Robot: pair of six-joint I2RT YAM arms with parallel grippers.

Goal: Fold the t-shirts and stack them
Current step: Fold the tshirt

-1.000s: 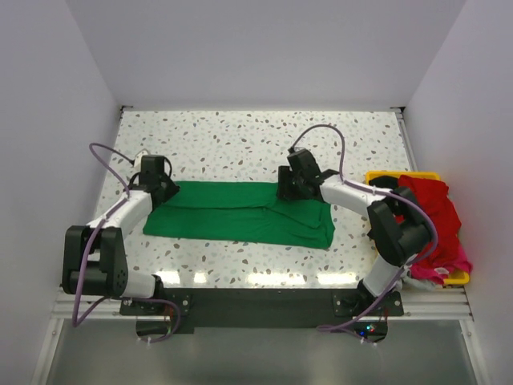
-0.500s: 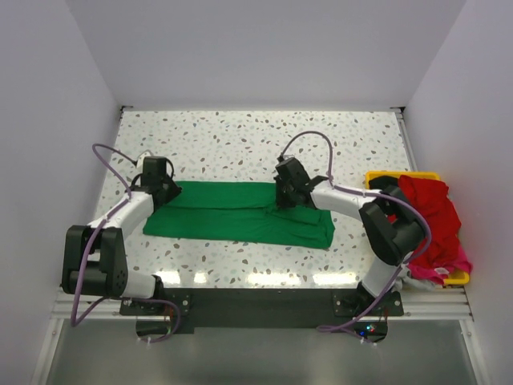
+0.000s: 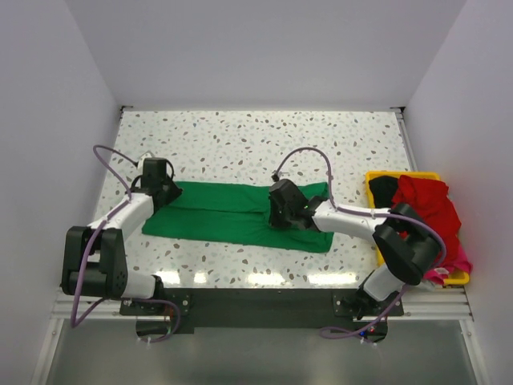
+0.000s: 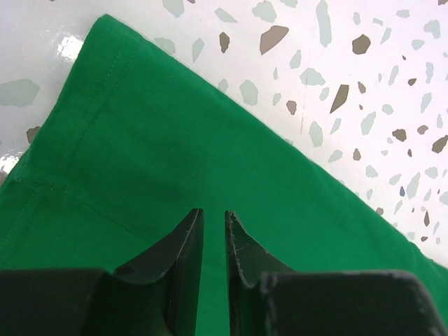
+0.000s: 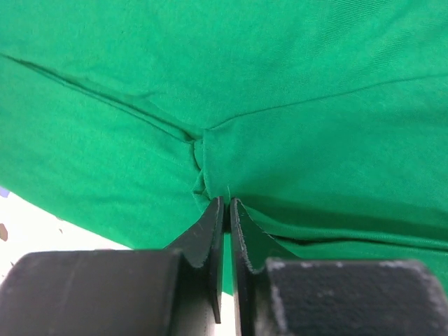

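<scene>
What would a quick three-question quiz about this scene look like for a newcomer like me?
1. True or false: the green shirt lies inside the yellow bin.
2. What colour is the big shirt draped over the bin? A) red B) blue C) white
3. Fill in: the right claw pinches a bunched bit of the ___ shirt.

Key:
1. False; it is spread on the table.
2. A; it is the red shirt.
3. green
</scene>
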